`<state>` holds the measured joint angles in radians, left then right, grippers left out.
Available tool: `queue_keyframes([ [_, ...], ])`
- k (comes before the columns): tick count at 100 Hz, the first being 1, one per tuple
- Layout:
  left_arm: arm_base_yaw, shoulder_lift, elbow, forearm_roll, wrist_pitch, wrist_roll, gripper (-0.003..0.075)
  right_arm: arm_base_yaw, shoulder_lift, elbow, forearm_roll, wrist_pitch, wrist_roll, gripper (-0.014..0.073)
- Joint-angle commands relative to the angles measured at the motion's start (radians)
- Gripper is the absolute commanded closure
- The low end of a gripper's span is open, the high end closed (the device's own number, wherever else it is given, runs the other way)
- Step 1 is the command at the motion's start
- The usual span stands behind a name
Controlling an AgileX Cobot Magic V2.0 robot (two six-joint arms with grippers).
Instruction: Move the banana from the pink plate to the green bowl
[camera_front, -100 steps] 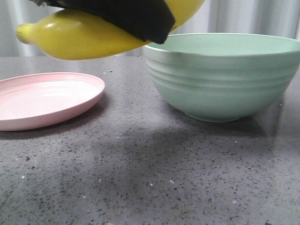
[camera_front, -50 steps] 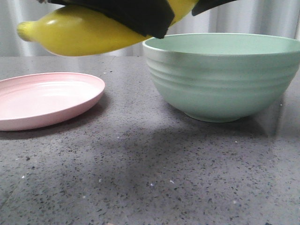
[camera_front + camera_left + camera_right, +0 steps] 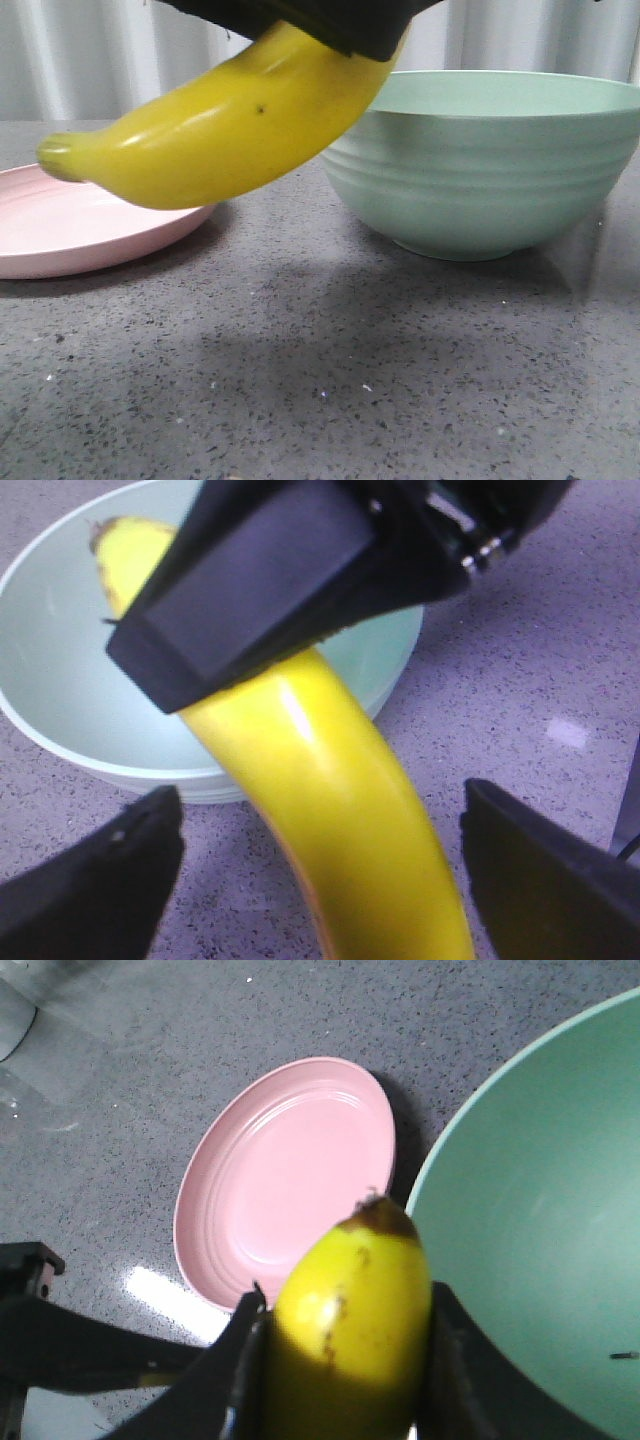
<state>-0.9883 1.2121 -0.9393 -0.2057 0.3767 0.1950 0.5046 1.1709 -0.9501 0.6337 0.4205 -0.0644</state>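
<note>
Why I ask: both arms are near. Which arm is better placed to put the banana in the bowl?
Right. The right end effector is shut on the banana, tip over the bowl; the left end effector is open, empty.

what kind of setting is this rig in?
Probably a lab test bench, not a kitchen: a grey speckled stone-look tabletop, a pale curtain backdrop, and only staged props, a banana, pink plate and green bowl.
</note>
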Motion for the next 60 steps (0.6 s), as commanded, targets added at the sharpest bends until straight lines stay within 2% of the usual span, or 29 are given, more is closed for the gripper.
queue_keyframes([
  [1, 0.002, -0.048, -0.045, 0.002, -0.073, 0.002, 0.0134, 0.0, -0.031, -0.036, -0.007, -0.072, -0.021, 0.0663],
  [17, 0.022, -0.126, -0.08, 0.005, -0.073, 0.002, 0.0136, -0.011, -0.044, -0.106, -0.081, -0.074, -0.048, 0.0663],
  [33, 0.026, -0.197, -0.095, 0.005, -0.081, 0.002, 0.0136, -0.046, -0.042, -0.193, -0.341, -0.086, -0.048, 0.0663],
  [40, 0.026, -0.215, -0.095, 0.005, -0.081, 0.002, 0.0136, -0.064, -0.042, -0.205, -0.415, -0.111, -0.048, 0.0663],
  [60, 0.026, -0.226, -0.095, 0.005, -0.079, 0.001, 0.0136, -0.131, -0.036, -0.207, -0.51, -0.153, -0.048, 0.0663],
])
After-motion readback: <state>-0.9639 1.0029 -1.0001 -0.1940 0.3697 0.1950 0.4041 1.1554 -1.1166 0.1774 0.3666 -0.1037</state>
